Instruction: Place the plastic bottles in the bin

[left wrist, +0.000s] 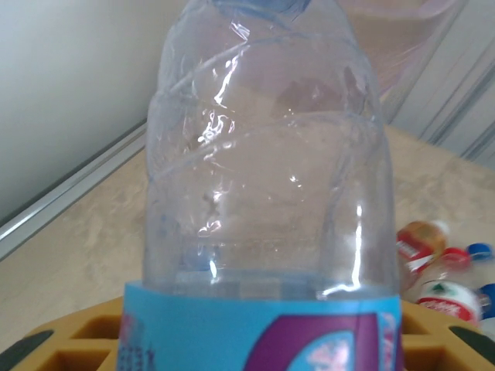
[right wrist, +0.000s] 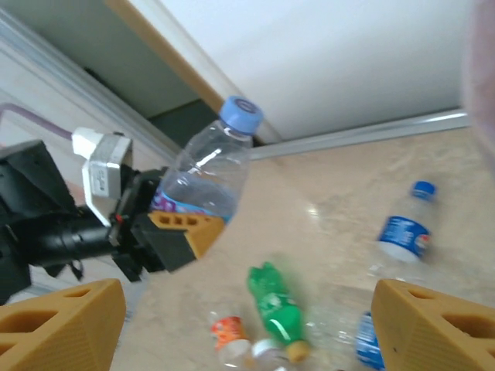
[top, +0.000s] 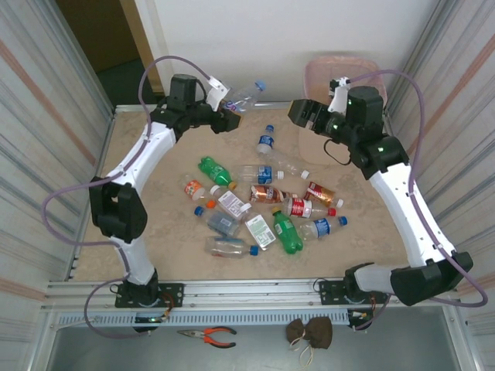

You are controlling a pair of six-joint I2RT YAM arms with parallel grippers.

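Top external view: your left fingers [right wrist: 186,229] are squeezed tight on a clear bottle [top: 246,96] with a blue cap. They hold it up over the far side of the surface [top: 155,232]. Your right fingers [right wrist: 66,321] are spread apart with nothing in them, near the pink bin [top: 340,71]. The other bottles [top: 263,209] lie mid-surface.

Clear bottle [right wrist: 205,174], blue cap: clamped at its labelled lower half by the left gripper [right wrist: 182,228], held above the table [right wrist: 332,201], cap tilted up-right. Green bottle [right wrist: 274,309]: lying on the table. Blue-labelled bottle [right wrist: 404,232]: lying further right. Right gripper [right wrist: 247,287]: yellow fingers spread wide (blurred, at the lower corners).
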